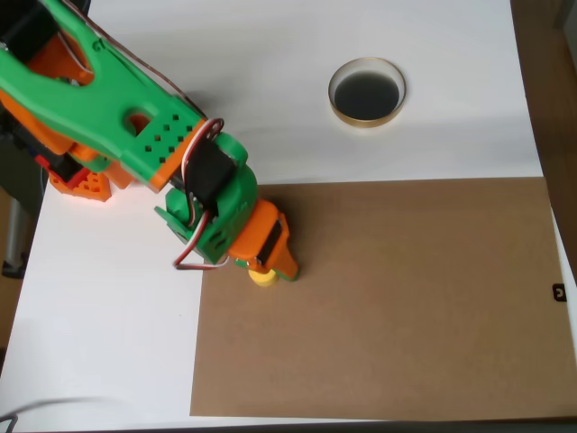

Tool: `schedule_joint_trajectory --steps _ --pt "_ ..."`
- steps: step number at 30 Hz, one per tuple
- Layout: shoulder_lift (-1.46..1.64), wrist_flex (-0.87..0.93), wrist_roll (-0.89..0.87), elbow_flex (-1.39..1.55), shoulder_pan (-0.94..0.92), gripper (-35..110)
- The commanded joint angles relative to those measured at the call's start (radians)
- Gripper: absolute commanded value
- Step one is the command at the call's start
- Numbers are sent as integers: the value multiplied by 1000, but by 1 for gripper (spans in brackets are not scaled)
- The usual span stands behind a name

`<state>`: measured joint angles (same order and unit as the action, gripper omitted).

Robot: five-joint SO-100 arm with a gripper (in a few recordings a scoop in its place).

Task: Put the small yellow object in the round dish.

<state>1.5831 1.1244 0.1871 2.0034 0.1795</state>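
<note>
One overhead look | hand (pixel 268 268) down over small yellow object (pixel 262 277) near counter (pixel 108 343) middle, on brown sheet (pixel 388 307) | finger state: cannot tell | round dish (pixel 367 92) well apart, toward far edge | risk: shallow pinch, tiny piece slipping out.

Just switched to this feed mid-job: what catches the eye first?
The green and orange arm reaches in from the upper left, its gripper down over the small yellow object at the brown sheet's upper left edge. The round dish sits apart at upper right.
</note>
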Motion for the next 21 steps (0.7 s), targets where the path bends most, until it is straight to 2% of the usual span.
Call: schedule_joint_trajectory --steps 1,8,16,21 --pt "12 -3 25 -43 -11 21" --pt "12 6 34 -57 -31 20" --pt "21 15 26 -72 -32 1" --pt "25 35 21 -98 -31 0"
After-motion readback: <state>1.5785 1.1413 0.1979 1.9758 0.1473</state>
